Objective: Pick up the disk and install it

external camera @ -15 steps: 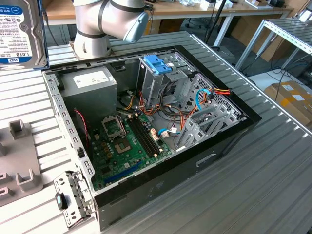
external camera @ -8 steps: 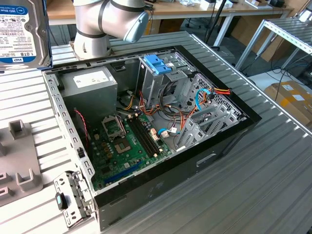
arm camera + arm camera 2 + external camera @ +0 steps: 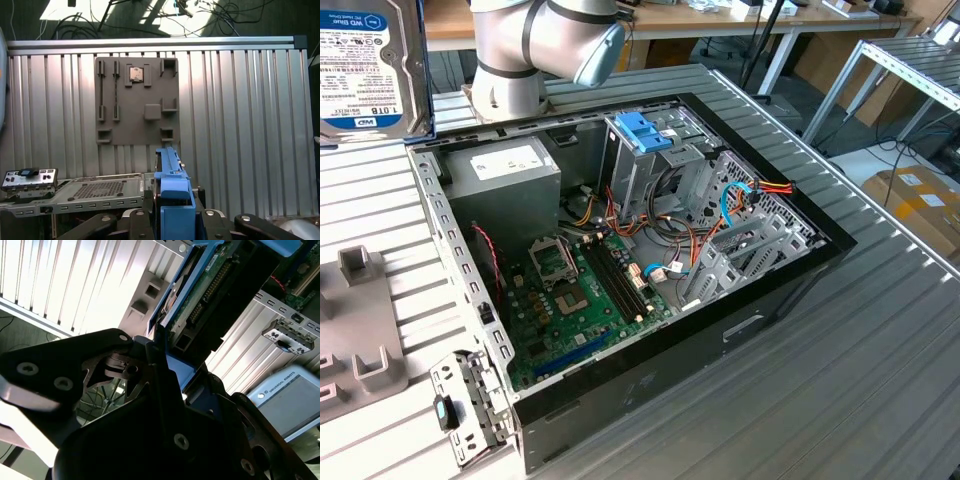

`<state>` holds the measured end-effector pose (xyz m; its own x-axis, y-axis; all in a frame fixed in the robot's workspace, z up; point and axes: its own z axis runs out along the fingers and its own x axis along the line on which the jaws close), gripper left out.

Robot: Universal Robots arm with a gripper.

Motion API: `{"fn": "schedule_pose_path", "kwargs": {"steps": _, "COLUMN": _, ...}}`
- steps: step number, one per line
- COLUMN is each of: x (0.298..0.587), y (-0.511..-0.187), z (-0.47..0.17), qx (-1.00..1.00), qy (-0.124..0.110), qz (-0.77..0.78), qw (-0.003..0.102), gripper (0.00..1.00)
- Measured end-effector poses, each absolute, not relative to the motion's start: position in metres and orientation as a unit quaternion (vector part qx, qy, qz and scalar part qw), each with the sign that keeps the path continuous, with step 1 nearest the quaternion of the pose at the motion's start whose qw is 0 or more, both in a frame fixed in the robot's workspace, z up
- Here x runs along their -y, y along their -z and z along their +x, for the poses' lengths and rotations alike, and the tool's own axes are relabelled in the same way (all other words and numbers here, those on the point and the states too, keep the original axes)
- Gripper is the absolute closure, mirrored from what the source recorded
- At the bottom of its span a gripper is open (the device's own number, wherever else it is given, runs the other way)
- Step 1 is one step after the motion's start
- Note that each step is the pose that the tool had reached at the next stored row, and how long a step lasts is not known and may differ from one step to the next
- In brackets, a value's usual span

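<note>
The disk [image 3: 365,65] hangs in the air at the exterior view's far left, above the table beside the open computer case [image 3: 650,330]; its labelled face points at the camera. In both wrist views my gripper [image 3: 182,360] is shut on the disk [image 3: 215,285] by its blue carrier. The drive's green circuit board and connector face the second wrist camera. The carrier's blue edge [image 3: 172,195] stands upright between the dark fingers of my gripper [image 3: 175,207]. The robot arm [image 3: 545,50] rises behind the case.
Inside the case stand an upright metal cage with a blue handle [image 3: 645,130], a grey power supply [image 3: 505,175], a green motherboard [image 3: 580,300] and loose cables. A grey fixture plate [image 3: 136,100] lies on the ribbed table. A small metal bracket [image 3: 470,400] leans at the case's near corner.
</note>
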<state>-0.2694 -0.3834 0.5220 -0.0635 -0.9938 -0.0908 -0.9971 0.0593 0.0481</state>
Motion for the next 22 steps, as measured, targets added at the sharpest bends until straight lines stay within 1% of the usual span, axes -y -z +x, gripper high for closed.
{"fn": "schedule_pose_path", "kwargs": {"steps": 8, "x": 0.383, "y": -0.521, "z": -0.258, "qx": -0.728, "qy": -0.049, "qz": -0.684, "qw": 0.017, "gripper": 0.63}}
{"fn": "schedule_pose_path", "kwargs": {"steps": 11, "x": 0.383, "y": -0.519, "z": -0.232, "qx": -0.728, "qy": -0.049, "qz": -0.684, "qw": 0.017, "gripper": 0.63}}
{"fn": "schedule_pose_path", "kwargs": {"steps": 22, "x": 0.383, "y": -0.519, "z": -0.223, "qx": -0.728, "qy": -0.049, "qz": -0.684, "qw": 0.017, "gripper": 0.63}}
